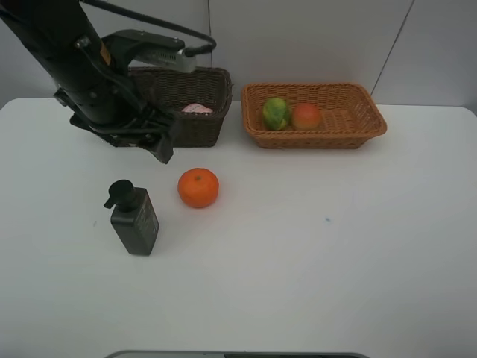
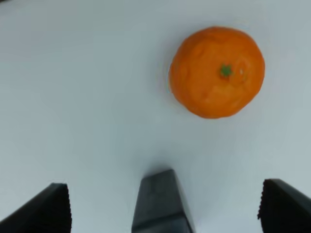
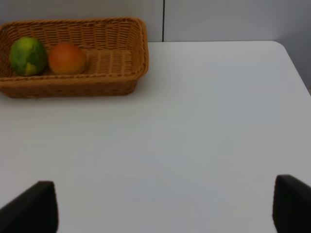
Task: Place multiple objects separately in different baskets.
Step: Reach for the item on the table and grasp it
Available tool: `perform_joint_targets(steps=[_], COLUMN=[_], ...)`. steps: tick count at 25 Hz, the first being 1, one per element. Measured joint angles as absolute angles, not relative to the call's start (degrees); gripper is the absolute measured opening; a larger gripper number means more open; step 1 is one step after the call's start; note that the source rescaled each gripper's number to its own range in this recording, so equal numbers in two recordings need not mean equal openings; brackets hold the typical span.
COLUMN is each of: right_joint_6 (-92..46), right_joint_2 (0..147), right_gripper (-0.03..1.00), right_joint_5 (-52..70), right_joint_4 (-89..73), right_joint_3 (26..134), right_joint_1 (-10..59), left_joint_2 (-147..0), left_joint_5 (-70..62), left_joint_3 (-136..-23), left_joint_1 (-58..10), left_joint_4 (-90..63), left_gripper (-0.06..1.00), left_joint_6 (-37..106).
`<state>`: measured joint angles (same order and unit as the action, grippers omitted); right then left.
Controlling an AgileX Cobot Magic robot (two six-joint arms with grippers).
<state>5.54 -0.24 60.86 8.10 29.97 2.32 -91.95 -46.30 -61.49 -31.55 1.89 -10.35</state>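
The left gripper (image 1: pixel 162 149) is spread wide and empty; the orange (image 2: pixel 217 72) lies just ahead of it, off-centre. The jaws should be centred around the bottle before being closed.

White table (image 1: pixel 335 261): orange (image 1: pixel 198 187), bottle (image 1: pixel 134 221), baskets (image 1: pixel 200 128) (image 1: pixel 313 139)

Our left arm (image 1: pixel 71 56) is chunky matte black all over, with a silvery-grey housing (image 1: pixel 160 54) near the wrist and a thin black cable (image 1: pixel 179 27) looping into it. There's a little orange-tan mark (image 1: pixel 105 54) on the side. Our left fingers (image 2: pixel 51 211) are black with toothy, ridged edges, and our right fingers (image 3: pixel 34 208) look like plain black blocks.
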Motion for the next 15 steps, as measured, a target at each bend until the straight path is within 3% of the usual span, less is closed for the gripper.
perform_joint_targets(steps=[15], right_joint_6=[5.5], right_joint_2=[-0.2], right_gripper=[0.88], right_joint_5=[60.9], right_joint_4=[8.1], right_joint_3=[30.0], right_joint_1=[2.3], left_joint_2=[-89.2], left_joint_5=[-40.8], left_joint_3=[-48.2], left_joint_1=[-33.1], left_joint_4=[-0.6], left_gripper=[0.99], left_joint_6=[-15.9])
